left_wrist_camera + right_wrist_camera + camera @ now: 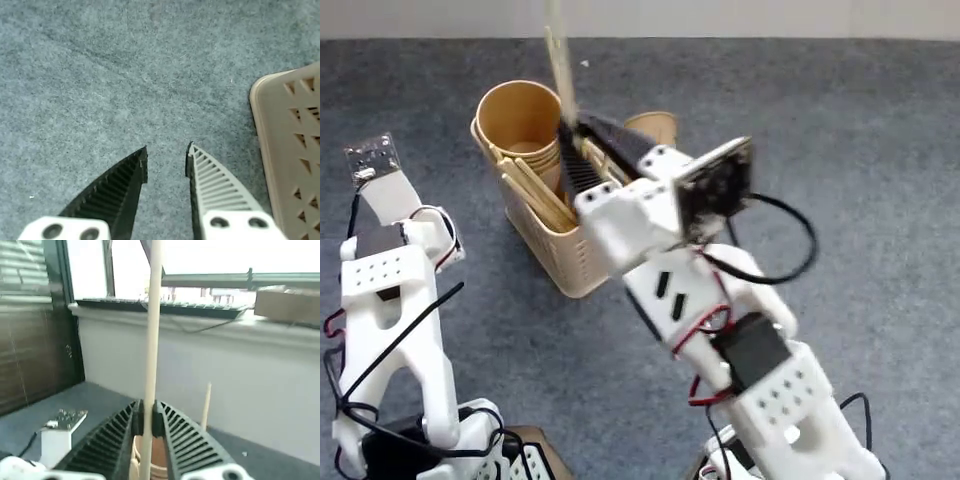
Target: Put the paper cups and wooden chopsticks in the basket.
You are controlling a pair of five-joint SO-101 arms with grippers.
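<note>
Jaws of the right gripper [147, 410] pinch a wooden chopstick [153, 330] upright above the basket [560, 260], which holds paper cups [515, 120] and other chopsticks [535, 190]. Beside the basket, the left gripper [166, 155] hovers over the grey mat [100, 75], jaws spread.

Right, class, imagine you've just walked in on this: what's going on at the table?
The right gripper is shut on a pale wooden chopstick, holding it upright above the beige lattice plastic basket. The basket holds stacked tan paper cups and several other wooden chopsticks. The left gripper hangs open over the grey carpeted surface beside the basket, holding nothing.
</note>
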